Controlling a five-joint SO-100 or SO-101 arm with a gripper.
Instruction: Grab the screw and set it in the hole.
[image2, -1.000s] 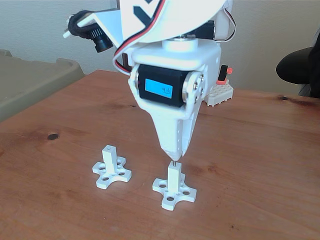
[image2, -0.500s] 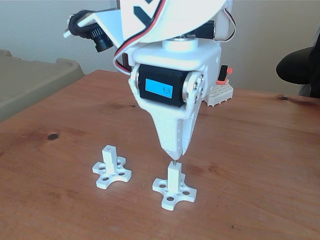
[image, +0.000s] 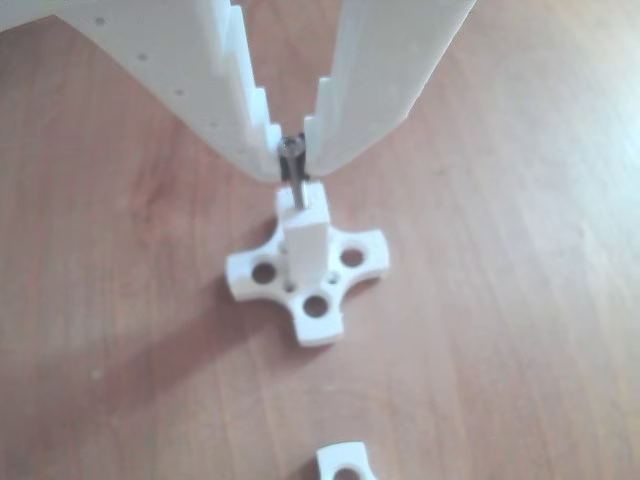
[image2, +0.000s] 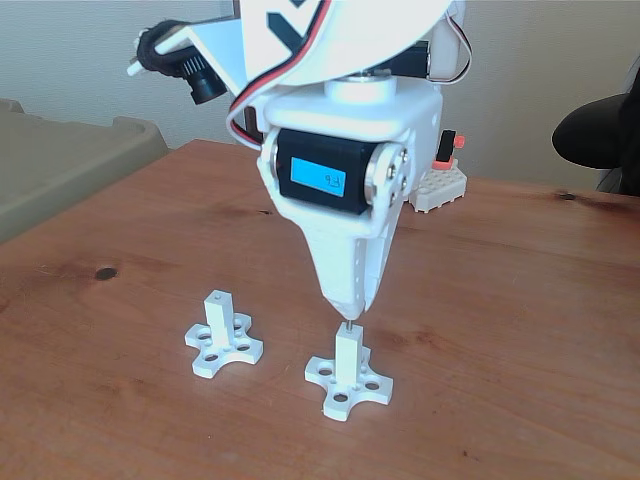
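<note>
the white two-finger gripper (image: 291, 165) points straight down with its stepped jaws pinched on the head end of the thin silver-grey metal screw (image: 294, 178). in the fixed view the gripper (image2: 347, 312) tapers to a tip directly above a post, and the screw (image2: 346, 325) shows as a short sliver between tip and post.

directly below the tips stands the white plastic post with a cross-shaped base (image: 305, 240). the screw shank runs down to the post's square end face, where the hole (image: 300, 208) lies; the shank covers the bore, so you cannot tell how deep it sits.

treat the screw as light, stiff and slick. it is so slim that little of it bears on the jaws, and it will likely tip or slide if you press off-axis. keep hold just under the head, shank vertical, and release only when the shank is seated.

the post is light plastic resting loose on the brown wooden table (image2: 520, 330), so side load from the tips could probably shift it.

to the tool's left in the fixed view, near but apart, stands a second white cross-based post (image2: 222, 335). beyond the tool, well apart, a white brick block with an orange-red part (image2: 444, 180) sits near the table's far edge. nothing stands in the descent path.
</note>
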